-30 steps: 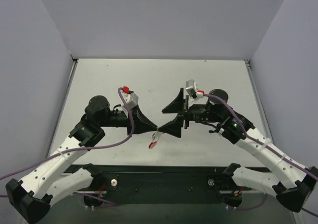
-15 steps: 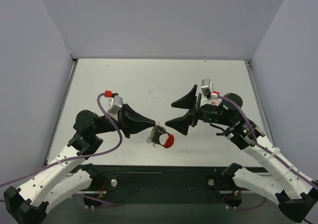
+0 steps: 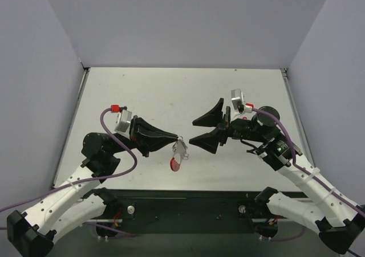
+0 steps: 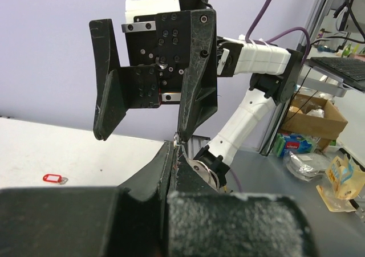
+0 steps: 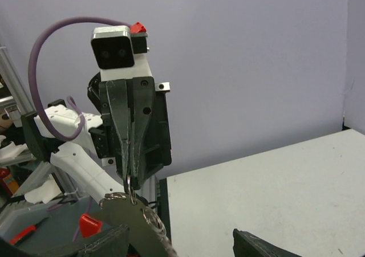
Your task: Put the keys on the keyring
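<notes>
Left gripper [image 3: 181, 138] clamped, right gripper [image 3: 192, 131] — jaws apart

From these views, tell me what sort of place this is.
Probably a robotics lab cell: plain lavender wall panels enclose a white tabletop, with a brown cardboard box and black keyboard beyond.

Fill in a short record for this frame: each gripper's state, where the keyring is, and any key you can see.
left gripper: shut on the keyring, tip raised above the table
right gripper: open, holds nothing, jaws point at the left gripper's tip
keyring: hangs from the left gripper's fingertips, red arc lowest
red-tagged key: lies on the table, apart from both grippers; seen in the left wrist view and partly in the top external view
right gripper touching keyring: no
keys on keyring: cannot tell
</notes>
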Robot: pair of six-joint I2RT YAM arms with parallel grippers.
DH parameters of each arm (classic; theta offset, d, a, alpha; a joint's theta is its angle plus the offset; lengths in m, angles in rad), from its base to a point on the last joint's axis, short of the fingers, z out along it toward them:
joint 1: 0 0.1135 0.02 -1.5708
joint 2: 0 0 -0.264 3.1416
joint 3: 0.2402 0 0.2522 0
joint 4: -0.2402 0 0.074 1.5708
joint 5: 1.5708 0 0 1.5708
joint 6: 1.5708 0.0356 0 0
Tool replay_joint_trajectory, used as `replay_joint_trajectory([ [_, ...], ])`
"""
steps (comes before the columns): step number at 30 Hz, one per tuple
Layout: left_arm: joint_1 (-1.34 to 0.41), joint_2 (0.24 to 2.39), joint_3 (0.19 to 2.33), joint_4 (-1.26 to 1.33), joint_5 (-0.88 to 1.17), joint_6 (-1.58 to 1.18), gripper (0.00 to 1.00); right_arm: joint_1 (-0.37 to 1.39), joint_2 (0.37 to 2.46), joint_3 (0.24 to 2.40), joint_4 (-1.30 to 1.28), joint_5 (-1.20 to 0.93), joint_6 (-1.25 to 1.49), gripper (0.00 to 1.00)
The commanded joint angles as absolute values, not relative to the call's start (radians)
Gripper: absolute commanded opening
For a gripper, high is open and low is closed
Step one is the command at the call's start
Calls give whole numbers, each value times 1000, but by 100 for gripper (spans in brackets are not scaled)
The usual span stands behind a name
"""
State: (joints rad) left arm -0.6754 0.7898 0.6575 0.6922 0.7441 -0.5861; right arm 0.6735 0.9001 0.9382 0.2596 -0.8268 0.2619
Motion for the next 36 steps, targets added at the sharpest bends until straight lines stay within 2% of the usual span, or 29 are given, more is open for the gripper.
replay_joint_trajectory([
  [1,-689,808,667,836,724,-630,0,669,905,946,434,-887,310,71],
  [9,-699,830,678,850,721,-638,0,681,950,968,483,-959,351,70],
  [18,-712,850,690,827,721,-624,0,699,968,971,505,-976,365,59],
  [20,-715,851,693,821,718,-621,0,701,974,969,521,-979,377,55],
  [28,-716,844,696,795,706,-604,0,704,994,980,525,-1006,387,19],
  [32,-721,857,703,792,716,-604,0,706,1000,985,525,-1017,388,17],
  [33,-722,859,704,788,721,-604,0,706,1002,986,523,-1019,388,14],
  [35,-727,865,707,769,722,-595,0,706,1003,992,522,-1023,390,2],
  [36,-729,865,712,762,727,-591,0,706,1005,997,508,-1023,387,0],
])
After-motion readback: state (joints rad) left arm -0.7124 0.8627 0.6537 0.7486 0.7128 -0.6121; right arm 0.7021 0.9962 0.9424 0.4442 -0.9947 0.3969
